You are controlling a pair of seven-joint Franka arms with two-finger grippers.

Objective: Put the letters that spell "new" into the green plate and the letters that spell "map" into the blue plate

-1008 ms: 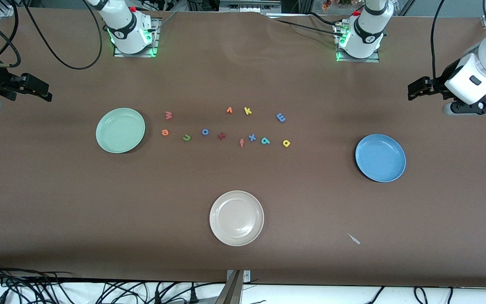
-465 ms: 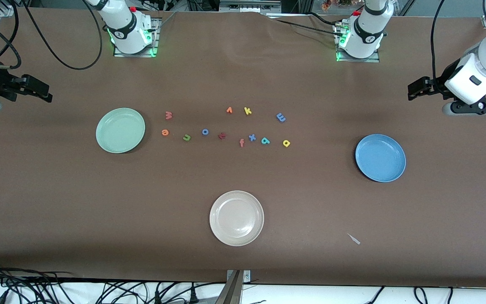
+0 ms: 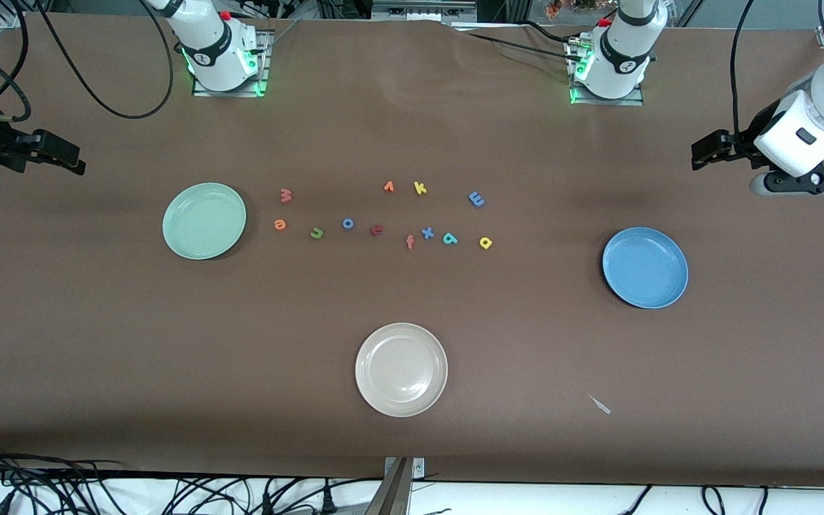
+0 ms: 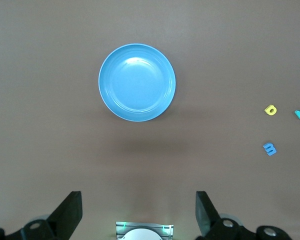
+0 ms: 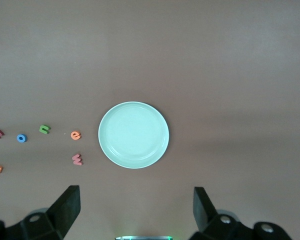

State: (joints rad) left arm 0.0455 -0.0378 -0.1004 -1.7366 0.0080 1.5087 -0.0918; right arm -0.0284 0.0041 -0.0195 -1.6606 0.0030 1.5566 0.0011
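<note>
Both tools up in the air at the bench ends, jaws spread wide, nothing held. Left tool [image 3: 702, 154] hangs over bare bench [image 3: 412, 443] at the left arm's end; the blue plate [image 3: 645, 267] sits on the bench near it, a bit toward the middle and nearer the front camera, empty. Right tool [image 3: 69, 159] hangs over the right arm's end; the green plate [image 3: 204, 220] lies likewise near it, toward the middle, empty. All letters lie loose on the bench between the two plates, well apart from both tools. Salmon w [image 3: 285, 194], orange e [image 3: 280, 224] and green n [image 3: 317, 232] cluster just beside the green plate. Blue m [image 3: 477, 199], teal p [image 3: 450, 238] and yellow a [image 3: 486, 242] lie toward the blue plate, still apart from it. Between the groups: blue o [image 3: 347, 223], dark red t [image 3: 376, 229], orange f [image 3: 410, 242], blue x [image 3: 427, 232], orange v [image 3: 388, 187], yellow k [image 3: 420, 188]. Beige plate [image 3: 401, 369] nearest the front camera, empty. Small pale scrap [image 3: 600, 405], maybe tape, lies near it.
</note>
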